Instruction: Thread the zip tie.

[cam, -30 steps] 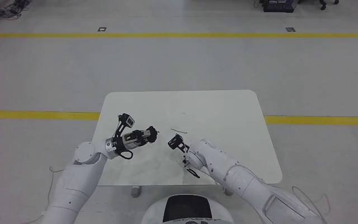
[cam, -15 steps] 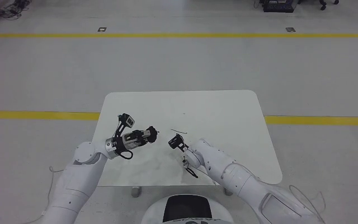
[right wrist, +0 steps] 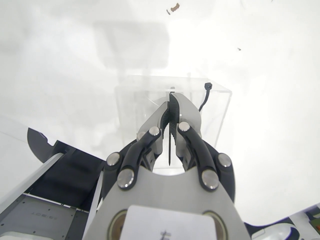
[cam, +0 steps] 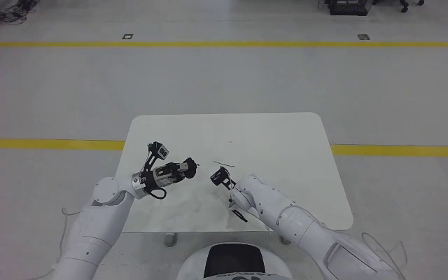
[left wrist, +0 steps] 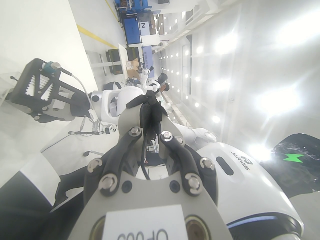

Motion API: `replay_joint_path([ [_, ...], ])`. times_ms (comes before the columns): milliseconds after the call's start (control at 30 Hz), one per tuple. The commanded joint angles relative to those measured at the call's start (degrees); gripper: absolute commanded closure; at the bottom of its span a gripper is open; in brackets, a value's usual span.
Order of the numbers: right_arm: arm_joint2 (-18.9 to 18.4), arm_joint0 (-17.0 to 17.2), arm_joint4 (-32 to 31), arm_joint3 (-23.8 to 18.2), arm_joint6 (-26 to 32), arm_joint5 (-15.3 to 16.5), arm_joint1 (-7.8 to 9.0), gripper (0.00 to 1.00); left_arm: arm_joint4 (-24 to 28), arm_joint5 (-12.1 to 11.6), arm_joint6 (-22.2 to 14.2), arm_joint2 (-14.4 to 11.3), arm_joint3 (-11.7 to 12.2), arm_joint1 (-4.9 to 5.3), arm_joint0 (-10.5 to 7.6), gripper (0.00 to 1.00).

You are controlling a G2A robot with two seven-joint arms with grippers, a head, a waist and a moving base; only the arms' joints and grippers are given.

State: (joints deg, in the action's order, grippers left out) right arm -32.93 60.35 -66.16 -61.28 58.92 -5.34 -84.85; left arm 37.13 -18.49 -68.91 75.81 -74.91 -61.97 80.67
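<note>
Your right claw point(right wrist: 171, 101) is clenched on the thin black plastic zip tie point(right wrist: 207, 87). The strap runs straight between its fingers, and the square head curls free beside the tips. The claw hangs over a clear plastic box point(right wrist: 222, 116) on the white, round-cornered worktop point(cam: 280, 140), roughly midway between the left and right edges and toward the near edge. Your left claw point(left wrist: 147, 103) sits near it, closer to the left edge, tips pressed together around something black that you cannot identify. Just beyond both claws a thin dark strand point(cam: 222, 164) lies on the worktop.
</note>
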Motion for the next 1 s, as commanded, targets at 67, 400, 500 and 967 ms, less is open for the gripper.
replay_joint_path([
  [67, -0.8, 0.8, -1.1, -2.1, 0.2, 0.1, 0.41, 1.00, 0.0, 0.0, 0.0, 0.0, 0.0, 0.00, 0.00, 1.00],
  [400, -9.3, 8.1, -3.5, -15.9, 0.0, 4.4, 4.70, 1.00, 0.0, 0.0, 0.0, 0.0, 0.0, 0.00, 0.00, 1.00],
  [500, -12.7, 11.3, -4.8, -20.4, 0.2, 5.8, 6.22, 1.00, 0.0, 0.0, 0.0, 0.0, 0.0, 0.00, 0.00, 1.00],
  [967, -12.4, 9.3, -3.3, -16.0, 1.0, 8.1, 5.82, 0.93, 0.0, 0.0, 0.0, 0.0, 0.0, 0.00, 0.00, 1.00],
])
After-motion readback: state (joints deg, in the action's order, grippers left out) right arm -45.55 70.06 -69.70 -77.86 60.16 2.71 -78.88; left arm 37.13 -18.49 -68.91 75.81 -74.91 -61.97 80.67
